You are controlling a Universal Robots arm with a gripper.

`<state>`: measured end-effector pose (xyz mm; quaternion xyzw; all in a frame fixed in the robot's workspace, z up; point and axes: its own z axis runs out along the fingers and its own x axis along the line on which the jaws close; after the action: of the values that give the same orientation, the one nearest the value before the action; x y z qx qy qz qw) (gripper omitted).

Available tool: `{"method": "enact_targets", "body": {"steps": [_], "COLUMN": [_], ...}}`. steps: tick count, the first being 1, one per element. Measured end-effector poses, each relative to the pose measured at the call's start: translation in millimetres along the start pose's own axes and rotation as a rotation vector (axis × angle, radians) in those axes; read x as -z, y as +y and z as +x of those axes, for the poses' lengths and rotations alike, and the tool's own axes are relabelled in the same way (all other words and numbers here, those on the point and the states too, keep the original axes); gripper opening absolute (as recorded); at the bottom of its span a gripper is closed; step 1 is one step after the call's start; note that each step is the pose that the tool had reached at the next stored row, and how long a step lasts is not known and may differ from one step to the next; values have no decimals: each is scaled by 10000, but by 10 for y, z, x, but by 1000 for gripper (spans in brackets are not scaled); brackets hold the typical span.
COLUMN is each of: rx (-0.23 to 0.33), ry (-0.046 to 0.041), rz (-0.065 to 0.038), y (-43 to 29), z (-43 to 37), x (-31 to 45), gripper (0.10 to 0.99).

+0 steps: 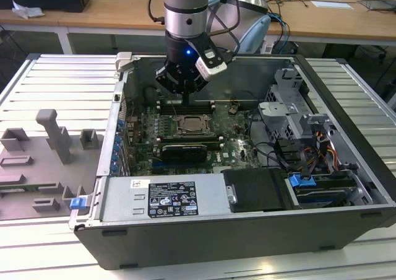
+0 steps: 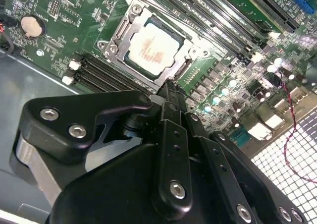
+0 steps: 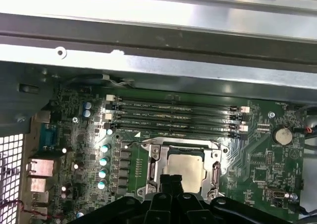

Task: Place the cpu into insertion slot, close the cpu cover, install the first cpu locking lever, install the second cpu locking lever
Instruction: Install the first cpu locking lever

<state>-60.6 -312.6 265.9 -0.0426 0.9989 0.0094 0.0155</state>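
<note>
Our claw (image 1: 185, 99) hangs in the upper middle of the exterior view, reaching down into the open computer case (image 1: 185, 243) that sits on the ribbed bench (image 1: 55, 82). In the second wrist view its two fingers (image 2: 171, 135) look pressed together into one thin tip with nothing between them. We think it is squeezed thin like this so it can slip in between the small parts and push on them.

We see the tip just beside the edge of the insertion slot (image 1: 179, 124), close to the rows of memory slots (image 3: 173, 117). We cannot tell if it touches anything.

We see the cpu (image 2: 151, 45) already lying in the slot, near the middle of the exterior view. It lies flat with its pale metal top facing up. We guess this lets its underside meet the slot. It is square, so it has no long side. Its edges run in line with the memory slots.

We see the cpu cover (image 2: 121, 35) lying flat around the chip like a picture frame, likely to hold it down. The locking levers lie flat along the sides of the slot.
</note>
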Motion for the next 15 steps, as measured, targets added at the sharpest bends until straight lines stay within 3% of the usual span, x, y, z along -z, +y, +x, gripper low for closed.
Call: {"method": "enact_targets", "body": {"steps": [9,15], "rx": [11,11], "ry": [1,1], "rz": [0,0], "y": [3,9], "z": [32,107], "x": [1,3], "gripper": [106,106]}}
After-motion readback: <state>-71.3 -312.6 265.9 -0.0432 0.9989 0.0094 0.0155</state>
